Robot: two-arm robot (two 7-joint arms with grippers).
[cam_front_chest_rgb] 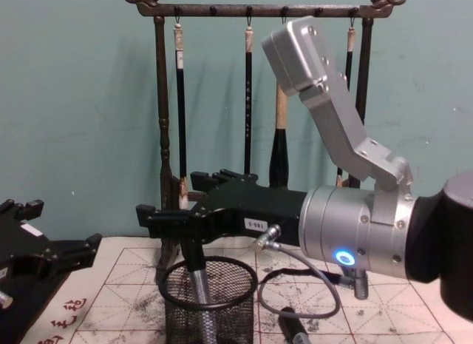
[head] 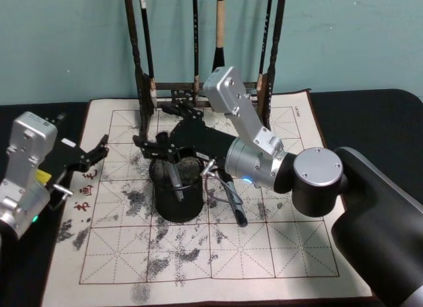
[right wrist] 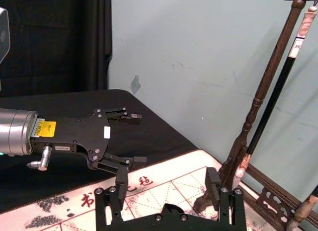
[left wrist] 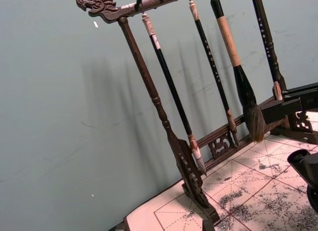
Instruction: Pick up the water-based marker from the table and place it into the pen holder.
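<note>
Silver arm segments (cam_front_chest_rgb: 332,129), black screw-studded right claw (right wrist: 165,191) and left claw (right wrist: 131,138), blue ring light (cam_front_chest_rgb: 344,256), grey looped cable (cam_front_chest_rgb: 295,257).

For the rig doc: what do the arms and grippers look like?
Silver metal arms. Right arm has a black joint, blue light ring and grey cable loop. Left gripper and right gripper are black plate; yellow label on left, white on right.

Head camera looks steeply down from above: the mat (head: 277,254) spreads across the lower frame, pen holder (head: 176,204) centre, brush rack (head: 141,76) along the top. Chest camera sits low and close, facing forward, same holder bottom centre. Left wrist camera angles up at the rack. Right wrist camera peers over the right gripper (right wrist: 167,180) toward the left gripper (right wrist: 139,138), farther off.
</note>
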